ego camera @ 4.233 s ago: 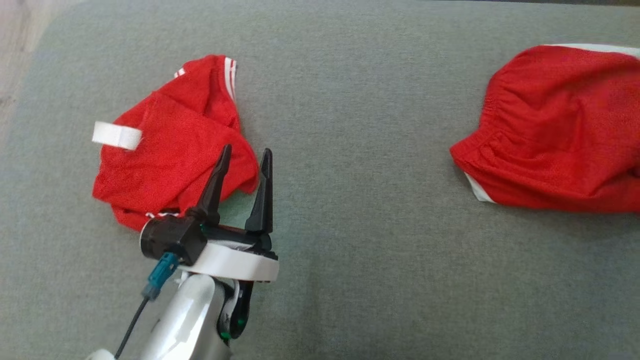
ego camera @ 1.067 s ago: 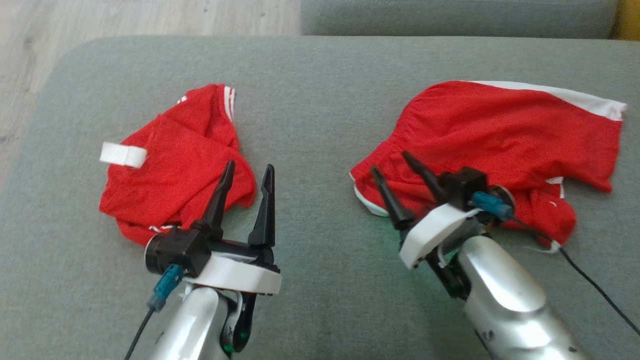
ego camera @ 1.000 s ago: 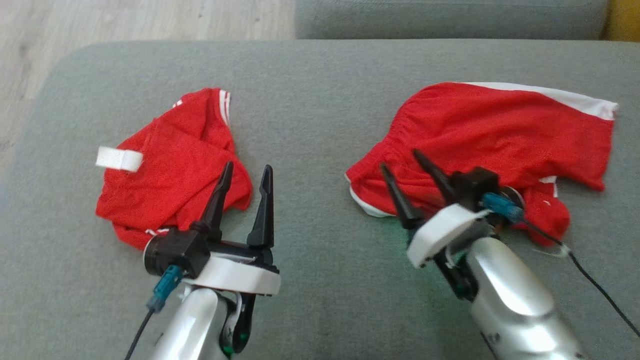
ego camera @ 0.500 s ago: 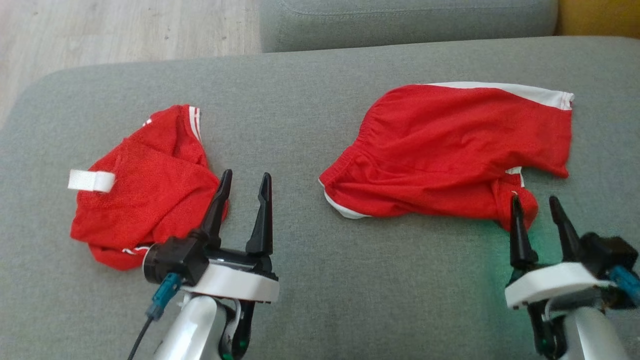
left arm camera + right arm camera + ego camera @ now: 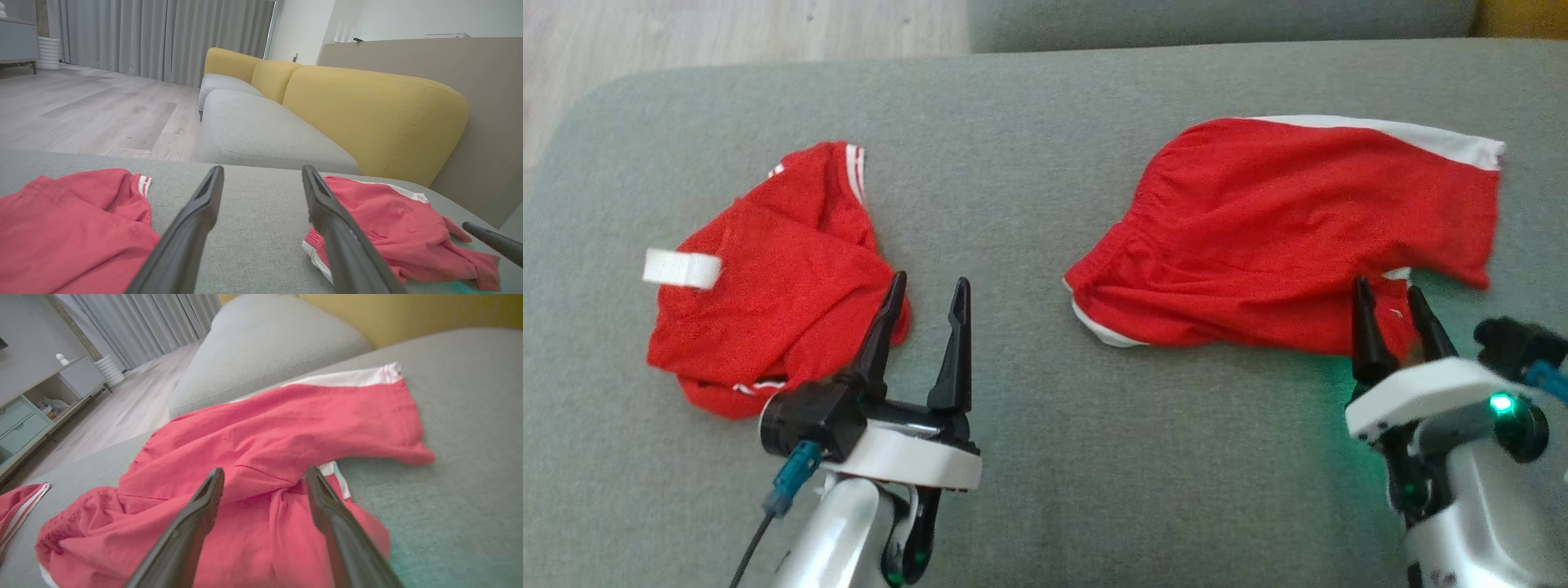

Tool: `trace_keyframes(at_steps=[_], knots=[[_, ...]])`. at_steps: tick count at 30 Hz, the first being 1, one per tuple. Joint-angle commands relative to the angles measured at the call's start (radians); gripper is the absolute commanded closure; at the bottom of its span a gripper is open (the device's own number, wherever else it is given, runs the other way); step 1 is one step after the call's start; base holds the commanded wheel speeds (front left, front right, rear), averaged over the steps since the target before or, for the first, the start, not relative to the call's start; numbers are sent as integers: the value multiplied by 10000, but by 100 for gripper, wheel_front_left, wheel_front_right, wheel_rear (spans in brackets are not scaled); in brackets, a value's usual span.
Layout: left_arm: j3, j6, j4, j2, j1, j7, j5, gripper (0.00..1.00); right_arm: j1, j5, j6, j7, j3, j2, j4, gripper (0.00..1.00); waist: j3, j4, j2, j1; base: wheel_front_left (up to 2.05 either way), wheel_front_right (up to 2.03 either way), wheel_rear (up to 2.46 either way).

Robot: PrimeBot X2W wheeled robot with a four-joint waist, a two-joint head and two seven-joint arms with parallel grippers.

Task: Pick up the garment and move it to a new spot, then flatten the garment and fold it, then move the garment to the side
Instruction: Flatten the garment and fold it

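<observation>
Shorts (image 5: 1290,229) are lying crumpled at two o'clock, waiting for flattening and folding. Left gripper (image 5: 930,281) and right gripper (image 5: 1384,287) are gaping wide, holding nothing.

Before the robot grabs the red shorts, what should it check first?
1. Is the right tool open: ok.
2. Is the left tool open and holding nothing: ok.
3. Is the right tool lined up with the bunched near corner of the red shorts: ok.
4. Is the right tool touching cloth: cannot tell.
5. Are the red shorts flat: not ok, wrinkled.
6. Is the other red garment apart from them: ok.
</observation>
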Motion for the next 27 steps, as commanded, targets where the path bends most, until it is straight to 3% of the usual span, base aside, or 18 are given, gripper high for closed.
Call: trace_keyframes(at_steps=[1, 4, 10, 11, 12, 13, 21, 27], knots=[[273, -28, -270, 28, -495, -78, 111, 0, -540, 224, -7, 240, 90, -43, 25, 0, 160, 189, 0, -1, 0, 0, 0], [250, -31, -265, 28, -578, -78, 81, 0, -1220, 828, -7, 718, -438, -42, 904, 0, 331, 415, 0, -1, 0, 0, 0], [132, -27, -276, 28, -684, -78, -6, 0, -2407, 716, -7, 749, -833, -42, 1987, 0, 605, 768, 0, -1, 0, 0, 0], [129, -25, -275, 28, -685, -78, -6, 0, -2552, 627, -7, 663, -844, -42, 2064, 24, 627, 796, 0, -1, 0, 0, 0], [131, -26, -270, 28, -688, -78, -5, 0, -2676, 537, -7, 590, -838, -42, 2123, 69, 642, 820, 0, -1, 0, 0, 0], [140, -30, -262, 28, -694, -78, -4, 0, -2787, 516, -7, 525, -803, -42, 2160, 100, 648, 842, 0, -1, 0, 0, 0], [184, -4, -243, 28, -723, -78, -35, 0, -3001, -58, -7, 16, -1025, -42, 2168, 100, 498, 825, 0, -1, 0, 0, 0], [298, 60, -244, 28, -544, -78, -18, 0, -2459, -334, -7, -458, -710, -42, 1324, 100, 227, 497, 0, -1, 0, 0, 0]])
